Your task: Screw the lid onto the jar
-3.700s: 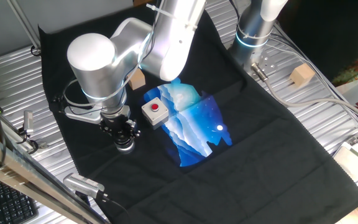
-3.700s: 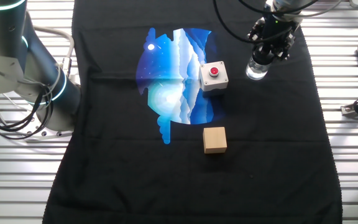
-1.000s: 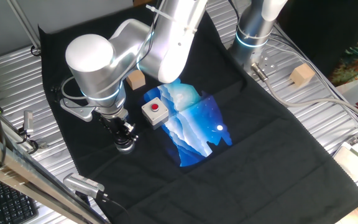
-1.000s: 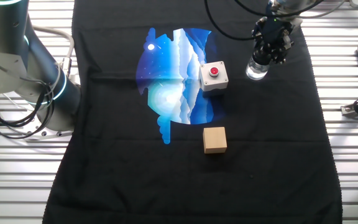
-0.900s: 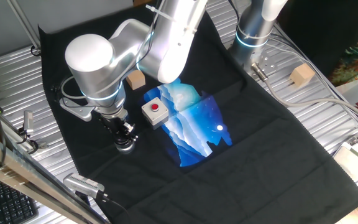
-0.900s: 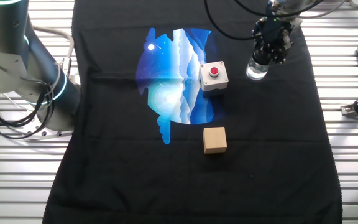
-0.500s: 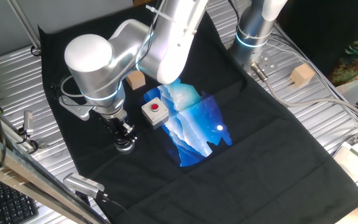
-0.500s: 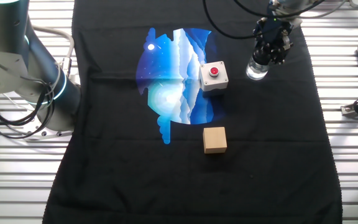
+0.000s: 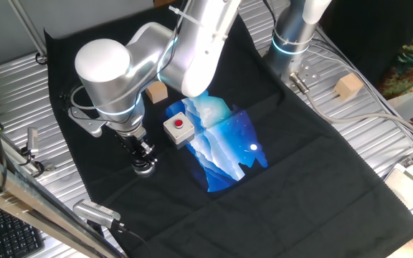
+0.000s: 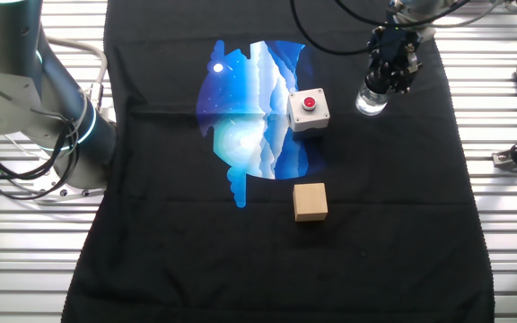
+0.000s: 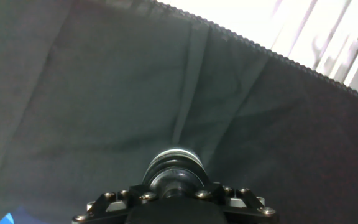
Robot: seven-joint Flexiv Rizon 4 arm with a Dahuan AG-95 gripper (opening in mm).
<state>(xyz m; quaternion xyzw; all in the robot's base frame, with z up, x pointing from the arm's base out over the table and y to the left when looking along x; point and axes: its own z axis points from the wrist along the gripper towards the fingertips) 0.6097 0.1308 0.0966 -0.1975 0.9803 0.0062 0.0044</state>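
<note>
The jar (image 10: 372, 100) was seen standing upright on the black cloth (image 10: 240, 260) that covered the counter (image 10: 510, 233), near the cloth's edge and just beside the white box with a red button (image 10: 309, 109), apart from it. The gripper (image 10: 391, 74) was held directly over the jar, its black fingers reaching down to the jar's top; in one fixed view the gripper (image 9: 141, 155) was seen pressed low over the jar (image 9: 144, 168). In the hand view the lid (image 11: 174, 171) was seen as a dark round cap beneath the gripper (image 11: 174, 193), seated on the pale rim of the jar. Whether the fingers were clamped on the lid or only resting about it could not be told, since the contact was hidden by the gripper body. The step in hand was judged to be the turning of the lid on the threads. The jar was judged to be light, stiff and smooth-walled, so it could be expected to spin or slide on the cloth if torque were applied without downward pressure. The lid was judged to be rigid and small, best taken by its outer rim from opposite sides. A tan wooden cube (image 10: 311, 201) lay well apart, beyond the blue printed patch (image 10: 249, 108).
</note>
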